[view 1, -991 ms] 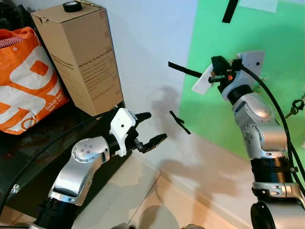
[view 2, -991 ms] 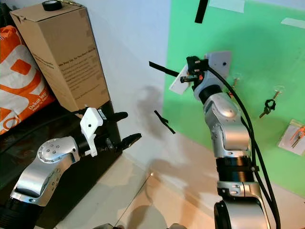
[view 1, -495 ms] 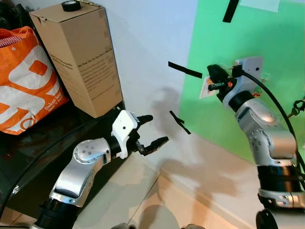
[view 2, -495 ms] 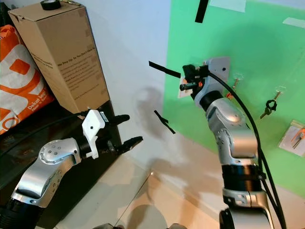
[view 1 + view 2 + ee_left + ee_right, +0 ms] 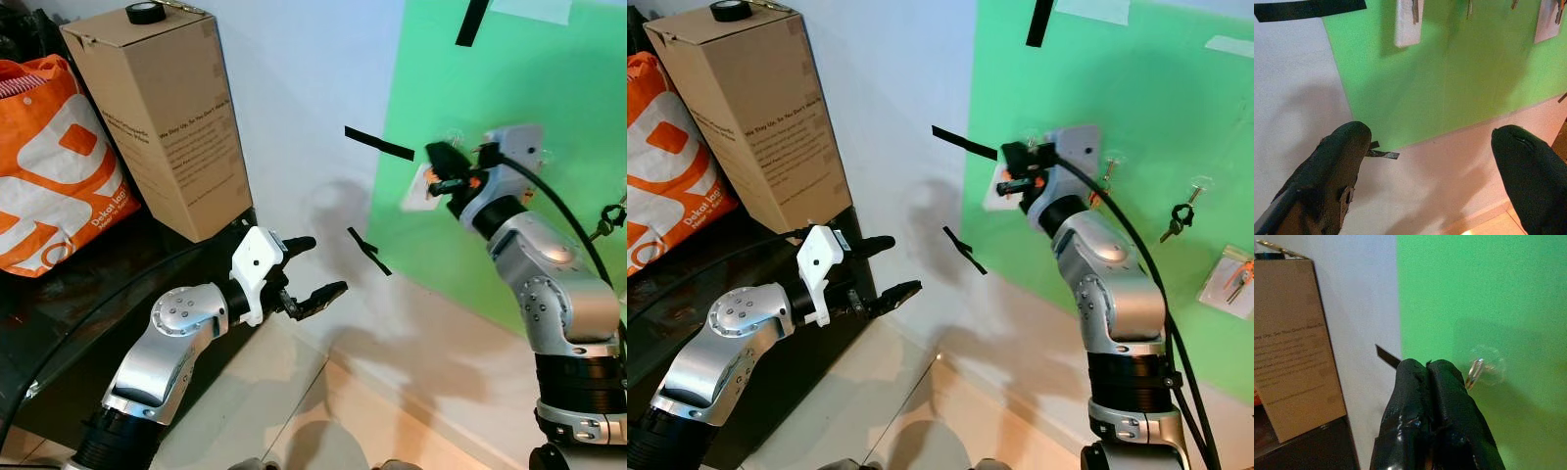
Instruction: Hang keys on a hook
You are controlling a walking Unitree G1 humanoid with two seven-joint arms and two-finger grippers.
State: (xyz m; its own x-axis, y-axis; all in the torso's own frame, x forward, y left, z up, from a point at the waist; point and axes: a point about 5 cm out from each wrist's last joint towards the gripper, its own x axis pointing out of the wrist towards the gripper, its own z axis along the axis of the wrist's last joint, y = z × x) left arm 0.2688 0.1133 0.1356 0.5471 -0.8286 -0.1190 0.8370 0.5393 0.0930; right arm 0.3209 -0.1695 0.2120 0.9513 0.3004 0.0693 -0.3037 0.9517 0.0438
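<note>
My right gripper [image 5: 434,168] is raised against the green board [image 5: 558,69], its fingers pressed shut. A white tag [image 5: 416,191] with the keys hangs just under its fingertips and has moved along with them; the grip itself is hidden. In the right wrist view the shut fingertips [image 5: 1427,366] point at the board beside a clear stick-on hook [image 5: 1476,372] with a bare metal loop. My left gripper [image 5: 321,264] hovers low by the white wall, open, nothing between its fingers [image 5: 1342,161].
Further right on the board, dark keys [image 5: 1181,215] hang from another hook, and a white card with orange keys [image 5: 1234,279] sits lower. A cardboard box [image 5: 162,117] and an orange bag [image 5: 49,157] stand on a black shelf [image 5: 59,323] at left. Black tape strips [image 5: 377,144] mark the wall.
My right gripper has come down a little and swung toward the green board, the white tag moving with it. The left arm has barely shifted.
</note>
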